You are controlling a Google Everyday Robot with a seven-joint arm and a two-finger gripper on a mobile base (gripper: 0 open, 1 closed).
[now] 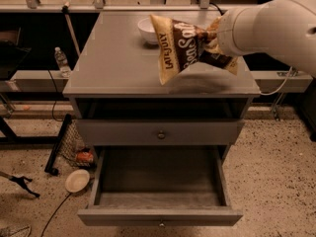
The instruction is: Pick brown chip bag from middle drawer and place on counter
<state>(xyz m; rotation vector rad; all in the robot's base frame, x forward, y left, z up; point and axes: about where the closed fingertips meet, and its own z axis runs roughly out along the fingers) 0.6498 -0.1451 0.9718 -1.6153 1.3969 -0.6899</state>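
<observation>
The brown chip bag (185, 48), dark brown with white "Sea Salt" script, hangs tilted in the air just above the right half of the counter (113, 58). My gripper (216, 36) is at the bag's right end, shut on it, with the white arm reaching in from the right. The middle drawer (158, 216) is pulled out below, and its grey inside shows nothing in it.
A white bowl (147, 30) sits at the back of the counter, just left of the bag. A shut drawer front with a round knob (161, 132) lies above the open drawer. A water bottle (61, 62) and a round dish (77, 180) are at the left.
</observation>
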